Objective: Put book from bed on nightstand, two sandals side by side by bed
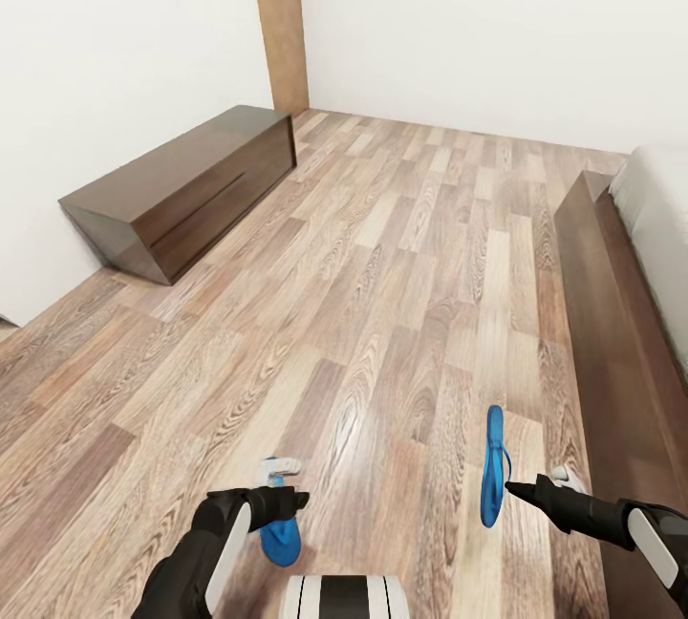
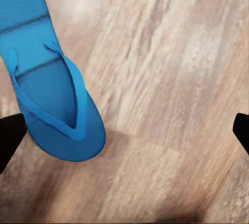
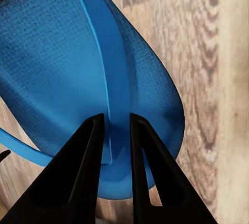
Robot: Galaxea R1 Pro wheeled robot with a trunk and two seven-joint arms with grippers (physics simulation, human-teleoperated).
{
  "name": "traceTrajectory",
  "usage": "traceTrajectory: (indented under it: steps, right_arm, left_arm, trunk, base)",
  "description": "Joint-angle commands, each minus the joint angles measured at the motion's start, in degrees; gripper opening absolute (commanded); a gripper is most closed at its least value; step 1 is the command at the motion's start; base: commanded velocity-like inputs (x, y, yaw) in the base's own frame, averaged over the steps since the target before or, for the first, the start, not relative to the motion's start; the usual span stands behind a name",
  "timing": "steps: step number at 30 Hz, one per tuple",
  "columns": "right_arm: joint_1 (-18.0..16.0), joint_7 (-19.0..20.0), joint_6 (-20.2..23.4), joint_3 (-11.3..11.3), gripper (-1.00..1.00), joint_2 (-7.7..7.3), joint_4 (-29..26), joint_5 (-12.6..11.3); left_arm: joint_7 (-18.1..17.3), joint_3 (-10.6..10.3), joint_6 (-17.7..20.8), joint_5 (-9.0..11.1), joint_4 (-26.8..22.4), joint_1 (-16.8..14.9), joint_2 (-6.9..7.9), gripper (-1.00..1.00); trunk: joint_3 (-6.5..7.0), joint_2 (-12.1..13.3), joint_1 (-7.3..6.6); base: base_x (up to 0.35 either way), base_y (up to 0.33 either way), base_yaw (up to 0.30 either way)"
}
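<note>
One bright blue sandal hangs on edge just above the floor beside the bed's dark frame. My right gripper is shut on its thong strap; the right wrist view shows both fingers pinching the strap over the sole. The other sandal lies flat on the floor, strap up, under my left gripper. In the left wrist view that sandal lies off to one side of the open left gripper, whose fingertips stand wide apart. The book and nightstand are out of view.
The off-white mattress of the bed runs along the right edge. A long low dark-wood bench stands against the left wall, by a tan door post. Wood-plank floor spreads between them.
</note>
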Motion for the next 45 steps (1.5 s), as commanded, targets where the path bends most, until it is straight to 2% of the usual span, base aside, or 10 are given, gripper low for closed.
traceTrajectory:
  steps: [1,4,7,45]
  right_arm:
    - [-0.02,0.10,0.27,-0.13,-1.00,0.01,0.00,-0.01]
    - [-0.02,0.10,0.27,-0.13,-1.00,0.01,0.00,-0.03]
    - [-0.02,0.17,0.27,-0.13,-1.00,0.01,-0.08,-0.10]
    - [-0.02,0.28,0.31,-0.13,-1.00,0.00,-0.17,-0.19]
  left_arm:
    - [0.19,0.53,0.30,0.61,-0.09,-0.01,1.07,1.00]
    - [0.20,0.96,0.37,0.60,-0.15,-0.01,2.53,1.00]
    - [0.20,1.05,0.39,0.60,-0.21,-0.01,2.87,1.00]
    - [0.41,1.00,0.41,0.62,-1.19,-0.01,2.61,1.00]
  trunk:
    - [-0.04,-0.02,-0.01]
    - [-0.04,-0.02,-0.01]
    - [-0.04,-0.02,-0.01]
    - [-0.04,-0.02,-0.01]
  base:
    - [0.000,0.000,0.000]
    - [0.000,0.000,0.000]
    - [0.000,0.000,0.000]
    - [0.000,0.000,0.000]
